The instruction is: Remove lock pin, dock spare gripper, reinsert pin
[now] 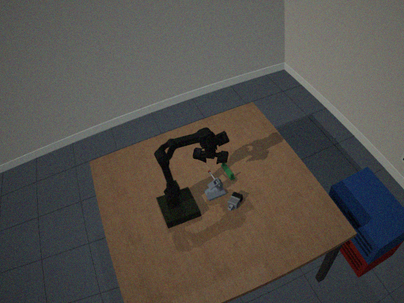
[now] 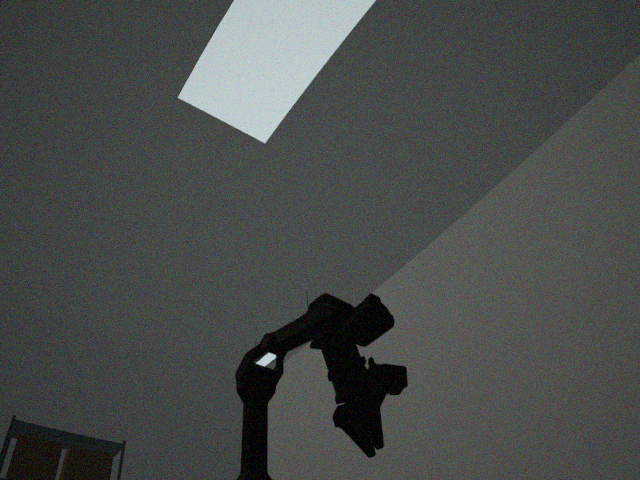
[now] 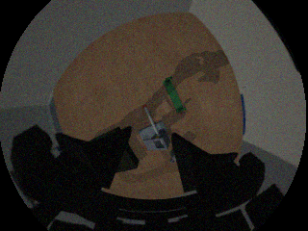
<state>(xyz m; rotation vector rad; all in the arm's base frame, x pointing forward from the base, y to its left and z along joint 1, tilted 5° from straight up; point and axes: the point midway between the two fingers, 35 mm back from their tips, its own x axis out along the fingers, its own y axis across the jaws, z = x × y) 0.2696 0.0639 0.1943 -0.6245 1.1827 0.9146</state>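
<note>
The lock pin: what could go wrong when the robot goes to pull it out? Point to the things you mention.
The pin (image 1: 212, 175) (image 3: 151, 116) is thin and sticks out at a slant from the mount (image 1: 215, 192) (image 3: 149, 141), so the fingers might miss or bend it. The green block (image 1: 228, 171) (image 3: 174, 95) lies near its red tip, so a wide-open gripper (image 1: 211, 161) (image 3: 152, 133) could knock it.

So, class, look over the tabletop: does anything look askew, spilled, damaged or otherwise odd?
Nothing looks damaged or spilled. The spare gripper lies undocked beside the gray mount, and the lock pin slants out of it, which fits a task not yet done.
</note>
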